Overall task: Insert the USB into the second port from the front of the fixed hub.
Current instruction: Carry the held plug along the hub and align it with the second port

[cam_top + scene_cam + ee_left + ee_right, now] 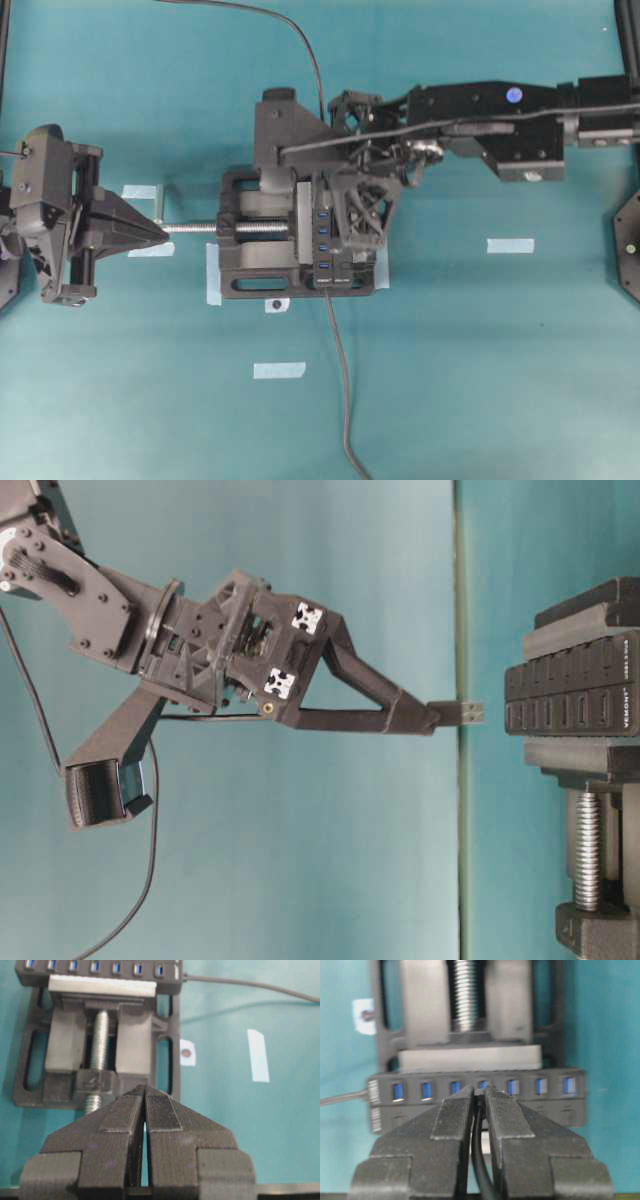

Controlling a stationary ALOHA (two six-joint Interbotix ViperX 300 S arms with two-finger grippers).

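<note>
Teal cloth covers the desk [500, 360]. Nearest, the right claw [479, 1096] is pinched tight on the USB [470, 713], its cable running back between the fingers. Just ahead of the tip, not touching, waits the fixed hub [475, 1102] in the vise [250, 245]. This looks like the lining-up step; next the plug must slide sideways to the second port, then push in. Far off, the left claw [145, 1092] is closed on nothing.

Open gap between USB [472, 713] and fixed hub [572, 695]

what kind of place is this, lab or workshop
Most likely a robot lab test bench: a teal mat with tape markers, a vise clamping the fixed hub, and two robot arms.
</note>
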